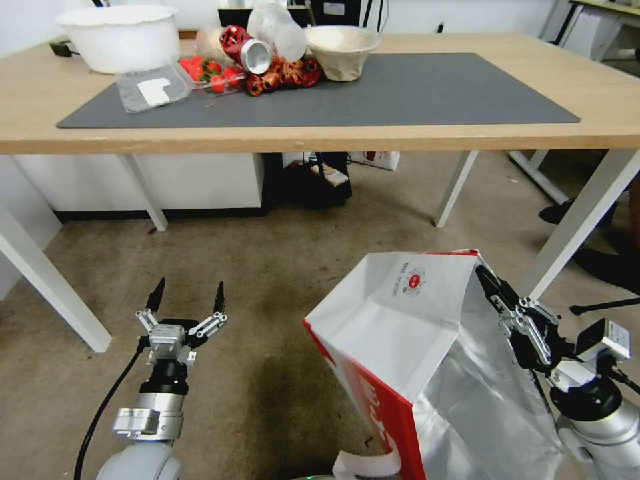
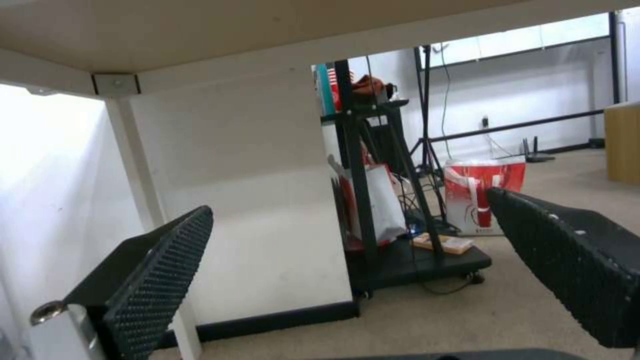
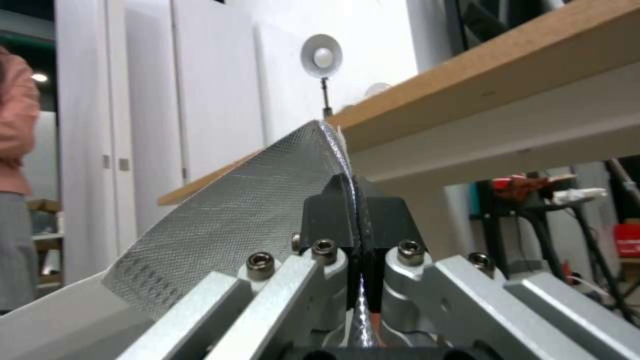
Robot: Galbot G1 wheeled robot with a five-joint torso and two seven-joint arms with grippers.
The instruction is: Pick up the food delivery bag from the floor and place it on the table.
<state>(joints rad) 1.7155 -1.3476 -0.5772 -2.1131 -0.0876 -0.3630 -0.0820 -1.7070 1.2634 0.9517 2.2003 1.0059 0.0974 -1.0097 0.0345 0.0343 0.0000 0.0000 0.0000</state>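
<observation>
- Below the table [image 1: 400, 137] edge, right gripper [image 1: 490, 283] pinches the rim of the food delivery bag [image 1: 407, 327]; right wrist view shows both fingers [image 3: 330, 215] pressed together on the foil edge [image 3: 253, 200], nothing else between them.
- Food delivery bag sits lower than the table front edge, in front of it, mouth open, silver lining facing the right arm, red side panel toward the camera, round red logo [image 1: 416, 280] on the white face, white strap handle [image 1: 363, 463] hanging low.
- Can't tell if the bag bottom touches the floor [image 1: 267, 267].
- Left gripper [image 1: 188, 300] is well apart from the bag, on its left, over bare carpet, short of the table edge; fingers spread, holding nothing. Left wrist view: two black ribbed pads [image 2: 160, 275] wide apart, table underside above.
- On the table: dark grey mat [image 1: 400, 93], white plastic bowl [image 1: 120, 37], beige bowl [image 1: 343, 50], strawberry tray [image 1: 210, 73], red can [image 1: 243, 48].
</observation>
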